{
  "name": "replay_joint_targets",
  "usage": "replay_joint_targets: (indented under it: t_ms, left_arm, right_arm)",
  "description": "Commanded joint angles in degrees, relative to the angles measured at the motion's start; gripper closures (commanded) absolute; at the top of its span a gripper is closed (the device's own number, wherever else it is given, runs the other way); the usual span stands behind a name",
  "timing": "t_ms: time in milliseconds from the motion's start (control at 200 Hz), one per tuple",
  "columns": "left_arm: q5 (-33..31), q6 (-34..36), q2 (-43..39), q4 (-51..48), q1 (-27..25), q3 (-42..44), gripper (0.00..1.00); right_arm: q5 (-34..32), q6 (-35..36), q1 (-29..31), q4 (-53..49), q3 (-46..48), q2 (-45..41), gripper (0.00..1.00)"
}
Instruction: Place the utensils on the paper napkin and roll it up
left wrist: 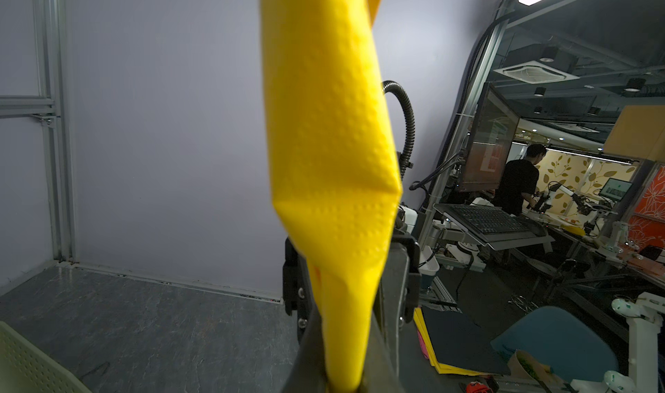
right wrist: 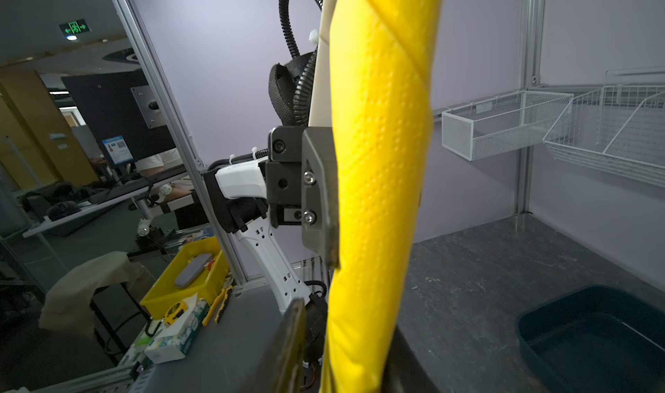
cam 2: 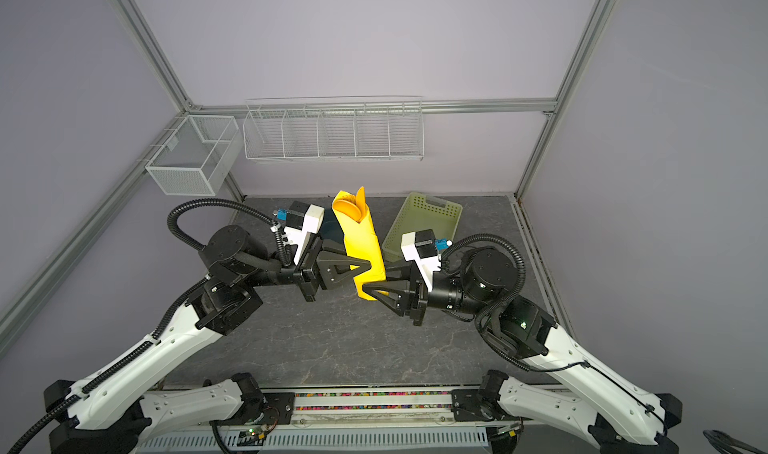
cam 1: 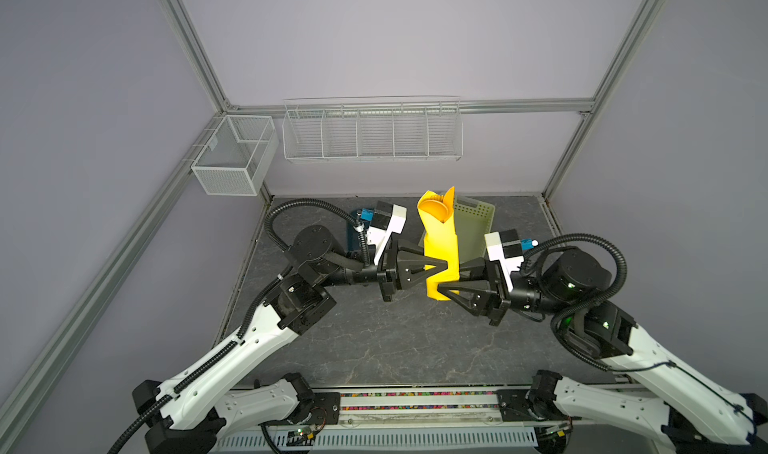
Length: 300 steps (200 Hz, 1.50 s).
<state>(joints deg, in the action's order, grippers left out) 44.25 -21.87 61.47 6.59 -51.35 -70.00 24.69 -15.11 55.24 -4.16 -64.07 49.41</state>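
Note:
The paper napkin [cam 1: 442,244] [cam 2: 361,244] is a bright yellow roll standing upright in the air over the middle of the table. The utensils are wrapped inside it; only an orange spoon bowl [cam 1: 436,213] [cam 2: 348,209] and an orange tip show at its open top. My left gripper [cam 1: 444,265] [cam 2: 368,265] [left wrist: 343,384] is shut on the lower part of the roll [left wrist: 331,139]. My right gripper [cam 1: 451,279] [cam 2: 374,278] [right wrist: 345,355] straddles the roll [right wrist: 381,157] just below it, jaws open, with a gap between one finger and the paper.
A pale green perforated basket [cam 1: 478,223] [cam 2: 432,219] stands behind the roll at the back right. A dark blue tray [cam 1: 351,231] [right wrist: 593,337] lies at the back left behind the left wrist. A wire rack [cam 1: 372,134] and a mesh box [cam 1: 235,157] hang on the walls.

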Motion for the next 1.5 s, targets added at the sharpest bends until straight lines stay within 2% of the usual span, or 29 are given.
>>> replay_joint_targets:
  t_ms: [0,60,145,320,635,1225,1335,1420,1495]
  left_arm:
    - [-3.28,1.97,-1.08,-1.49,-0.13,-1.72,0.94]
    - [-4.33,2.46,-1.19,-2.11,-0.10,-1.71,0.95]
    - [-5.13,2.71,-1.10,-2.46,-0.08,-1.72,0.95]
    - [-5.82,2.58,-0.94,-2.37,-0.09,-1.81,0.95]
    - [-7.23,2.88,-0.83,-3.16,-0.10,-1.63,0.96]
    - [-7.15,2.71,-0.68,-3.16,-0.10,-1.30,0.98]
    - [-7.07,2.59,-0.82,-3.16,-0.14,-1.19,0.97]
    - [-6.99,2.49,-1.26,-2.95,-0.12,-1.04,0.95]
    - [-6.65,2.20,-1.78,-2.33,-0.15,-0.78,0.91]
  right_arm:
    - [-2.96,1.79,0.30,-2.38,0.84,-2.37,0.60]
    - [-4.31,2.44,0.24,-3.73,0.89,-3.12,0.55]
    - [-6.20,3.43,0.23,-5.61,0.88,-3.93,0.54]
    - [-7.12,4.40,0.24,-7.53,0.01,-3.31,0.55]
    - [-2.65,4.87,0.51,-4.85,-1.56,0.00,0.67]
    - [0.00,5.53,3.63,-1.22,-4.34,5.25,0.78]
    - [-0.59,5.97,4.38,-1.19,-4.35,5.39,0.85]
    - [-1.26,6.11,4.59,-1.27,-4.14,5.10,0.93]
    - [-1.62,6.23,4.78,-1.10,-3.89,4.77,0.93]
